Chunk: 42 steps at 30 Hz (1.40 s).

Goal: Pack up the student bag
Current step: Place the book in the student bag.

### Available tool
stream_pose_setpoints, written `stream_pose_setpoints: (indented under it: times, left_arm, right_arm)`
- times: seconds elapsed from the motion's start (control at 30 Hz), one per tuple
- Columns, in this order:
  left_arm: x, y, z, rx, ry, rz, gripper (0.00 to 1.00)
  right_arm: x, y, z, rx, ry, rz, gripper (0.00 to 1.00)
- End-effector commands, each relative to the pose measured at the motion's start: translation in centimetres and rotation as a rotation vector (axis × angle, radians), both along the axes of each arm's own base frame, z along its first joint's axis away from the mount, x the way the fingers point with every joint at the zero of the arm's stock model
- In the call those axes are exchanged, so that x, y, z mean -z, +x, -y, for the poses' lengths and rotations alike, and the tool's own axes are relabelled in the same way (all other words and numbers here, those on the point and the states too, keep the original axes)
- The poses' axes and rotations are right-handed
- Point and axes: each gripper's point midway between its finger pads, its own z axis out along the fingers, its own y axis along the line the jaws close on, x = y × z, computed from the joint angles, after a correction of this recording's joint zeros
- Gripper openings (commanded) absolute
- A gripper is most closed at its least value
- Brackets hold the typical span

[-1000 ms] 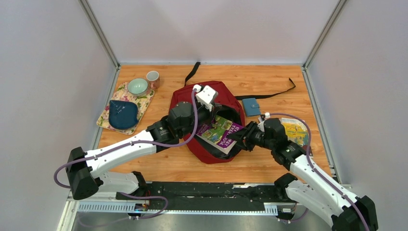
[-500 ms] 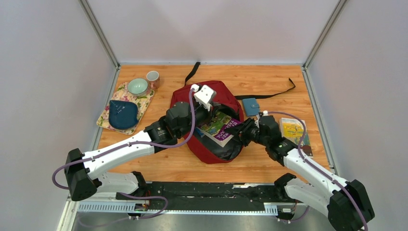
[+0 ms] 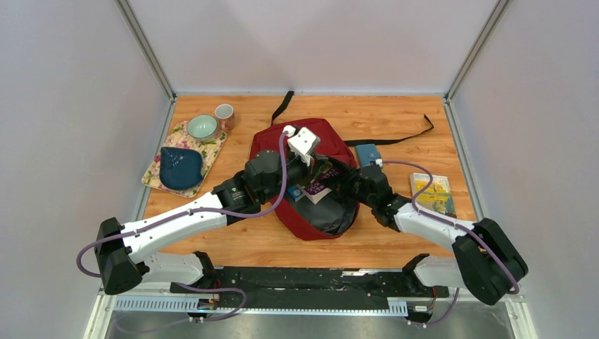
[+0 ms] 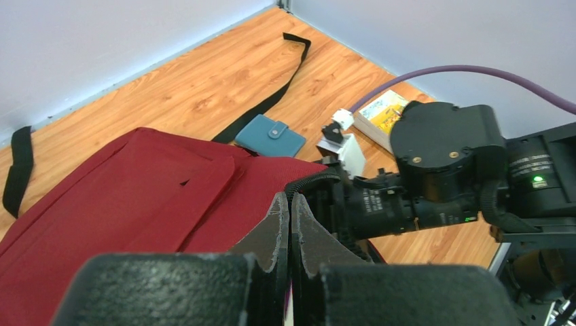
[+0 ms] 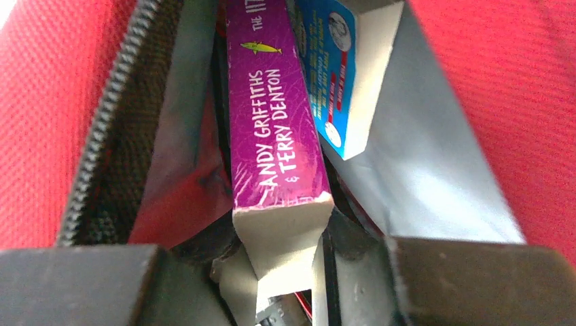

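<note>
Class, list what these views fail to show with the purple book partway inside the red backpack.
- Purple book title: right wrist view, cut off by the top edge.
- What the left fingers pinch: left wrist view, hidden by the fingers themselves.
- Red backpack interior: top view, blocked by both wrists.
- Yellow book cover: top view, too small.

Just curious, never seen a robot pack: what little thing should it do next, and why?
Probably nudge the purple book a bit deeper: the right claw grips its near end at the mouth of the bag, the rest lying inside beside a blue book.
</note>
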Motion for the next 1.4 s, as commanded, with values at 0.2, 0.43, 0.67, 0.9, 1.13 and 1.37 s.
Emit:
stream_pose_setpoints:
  times: [0.2,0.43,0.67,0.9,1.13,1.37]
  left_arm:
    - [-3.0,-1.3,0.8,0.052,-0.121,-0.003,0.00]
    - [-2.2,-1.4,0.0,0.032,-0.113,-0.017,0.00]
    - [-1.4,-1.5,-0.8,0.014,-0.101,-0.020,0.00]
    - [-1.2,-1.5,-0.9,0.011,-0.103,-0.017,0.00]
    - [-1.3,-1.6,-0.9,0.017,-0.109,-0.018,0.00]
    - [-1.3,-1.8,-0.8,0.027,-0.113,-0.028,0.00]
  right_arm:
    - [-1.0,4.0,-5.5,0.012,-0.039,0.138,0.07]
    - [5.1,3.4,-5.9,-0.051,-0.134,0.072,0.52]
    - [3.6,1.3,-4.3,-0.191,-0.278,0.168,0.67]
    - [4.1,-2.2,-1.7,-0.230,-0.312,0.154,0.72]
    - [4.8,-3.0,-0.5,-0.214,-0.346,0.134,0.21]
    - [5.2,-0.1,-2.3,-0.209,-0.391,0.138,0.00]
